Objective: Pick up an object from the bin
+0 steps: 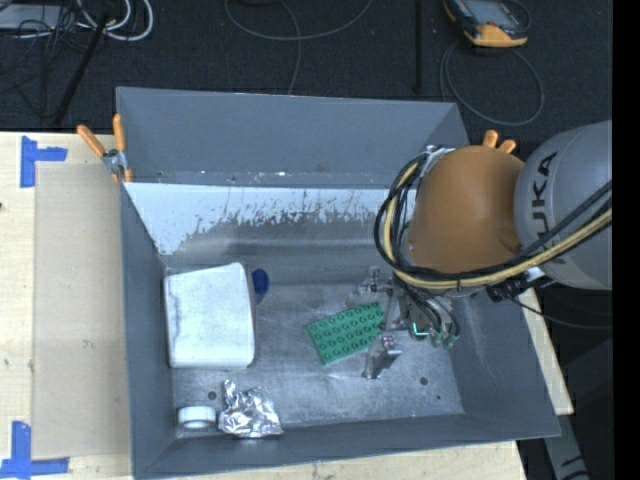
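Right now we see the gripper (377, 323) low inside the grey bin (300, 158), at the right-hand end of a flat green studded plate (345, 334), the kind used as a toy-brick base. Its claw stands open. One metal finger (379, 360) sits just off the plate's near right corner and the other is by its far right corner, so the plate's end lies between them. We cannot make out whether either finger touches it. The plate rests tilted on the bin floor. The arm's rounded orange cover (462, 208), ringed with dark cables, hangs above and to the right of the plate.

Left of the plate, well apart from it, lies a white rectangular block (210, 315). A small blue thing (259, 284) is tucked against the block's far right corner. Nearer us and to the plate's left we find a crumpled piece of silver foil (248, 413). A small white round thing (196, 417) lies just left of the foil.
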Robot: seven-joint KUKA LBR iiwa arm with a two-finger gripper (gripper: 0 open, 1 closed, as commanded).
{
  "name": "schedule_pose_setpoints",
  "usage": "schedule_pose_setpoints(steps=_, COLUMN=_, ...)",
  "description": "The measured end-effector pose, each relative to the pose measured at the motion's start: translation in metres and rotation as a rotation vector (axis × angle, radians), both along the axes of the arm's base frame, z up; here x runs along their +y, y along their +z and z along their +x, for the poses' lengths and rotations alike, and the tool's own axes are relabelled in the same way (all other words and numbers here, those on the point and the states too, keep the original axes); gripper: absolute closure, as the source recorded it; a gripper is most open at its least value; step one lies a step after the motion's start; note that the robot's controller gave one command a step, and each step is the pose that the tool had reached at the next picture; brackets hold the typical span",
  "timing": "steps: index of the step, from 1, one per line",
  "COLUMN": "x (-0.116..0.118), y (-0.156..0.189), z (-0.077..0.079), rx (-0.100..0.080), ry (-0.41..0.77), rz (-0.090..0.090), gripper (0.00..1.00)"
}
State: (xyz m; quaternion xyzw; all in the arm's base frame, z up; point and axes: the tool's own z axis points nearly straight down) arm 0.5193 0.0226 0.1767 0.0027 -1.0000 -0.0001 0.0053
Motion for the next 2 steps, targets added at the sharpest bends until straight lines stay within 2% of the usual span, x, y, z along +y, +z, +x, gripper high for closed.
schedule_pose_setpoints(steps=1, x=-0.0121, y=-0.0962, z=-0.0006, rx=-0.027, ry=-0.193, rz=0.002, gripper=0.00)
schedule_pose_setpoints(steps=2, x=-0.0128, y=-0.0921, z=0.0022, rx=-0.036, ry=-0.193, rz=0.001, gripper=1.00)
